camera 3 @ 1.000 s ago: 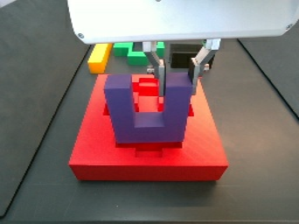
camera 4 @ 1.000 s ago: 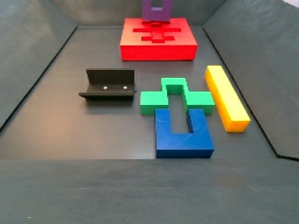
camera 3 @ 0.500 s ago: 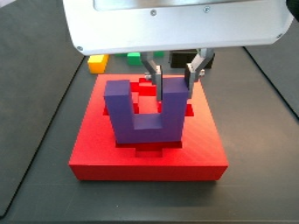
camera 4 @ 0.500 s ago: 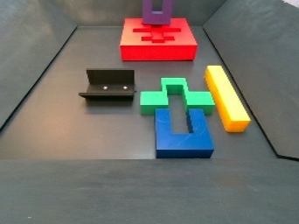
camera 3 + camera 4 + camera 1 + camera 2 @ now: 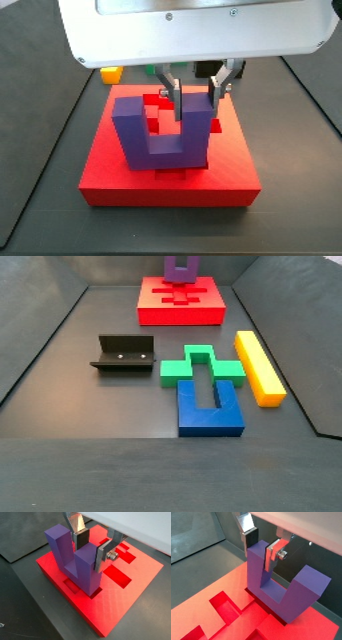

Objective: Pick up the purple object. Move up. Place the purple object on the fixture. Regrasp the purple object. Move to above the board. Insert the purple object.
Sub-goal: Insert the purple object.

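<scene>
The purple object (image 5: pixel 160 140) stands upright on the red board (image 5: pixel 107 175), prongs up, its base over a recess. It also shows in both wrist views (image 5: pixel 73 559) (image 5: pixel 284 587) and at the far end of a side view (image 5: pixel 179 268). My gripper (image 5: pixel 197 88) straddles one prong from above. It is open: one silver finger (image 5: pixel 103 557) lies close against the prong, and the dark pad of the other finger (image 5: pixel 81 539) stands off it with a gap. Both wrist views show the gripper (image 5: pixel 92 549) (image 5: pixel 262 548) this way.
The black fixture (image 5: pixel 123 354) stands on the floor in front of the board (image 5: pixel 154 311). A green cross block (image 5: pixel 201 366), a blue block (image 5: pixel 210 411) and a yellow bar (image 5: pixel 261 366) lie to its right. Dark side walls enclose the floor.
The purple object has shifted slightly over the board's recess. The fingers still straddle its prong.
</scene>
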You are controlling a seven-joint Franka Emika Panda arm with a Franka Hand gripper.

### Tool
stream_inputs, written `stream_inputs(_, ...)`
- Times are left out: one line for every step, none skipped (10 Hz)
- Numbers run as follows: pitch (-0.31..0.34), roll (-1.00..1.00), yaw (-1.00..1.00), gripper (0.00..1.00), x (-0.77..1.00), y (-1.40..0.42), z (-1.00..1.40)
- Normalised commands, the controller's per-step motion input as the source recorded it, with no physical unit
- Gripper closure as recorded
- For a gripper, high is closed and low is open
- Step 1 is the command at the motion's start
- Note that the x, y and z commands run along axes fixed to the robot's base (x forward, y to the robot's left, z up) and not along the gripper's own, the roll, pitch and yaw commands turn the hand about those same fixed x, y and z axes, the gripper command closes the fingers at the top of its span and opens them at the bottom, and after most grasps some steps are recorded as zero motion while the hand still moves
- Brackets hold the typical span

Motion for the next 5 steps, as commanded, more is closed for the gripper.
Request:
stream_inputs(-0.080, -0.01, 0.02, 1.00, 0.00, 0.00, -0.05)
stream_inputs(-0.066, 0.00, 0.01, 1.00, 0.11, 0.00, 0.00)
stream_inputs(-0.057, 0.00, 0.01, 1.00, 0.16, 0.00, 0.00)
stream_inputs(-0.067, -0.06, 0.02, 1.00, 0.02, 0.00, -0.05)
stream_inputs(-0.060, -0.08, 0.00, 1.00, 0.00, 0.00, -0.05)
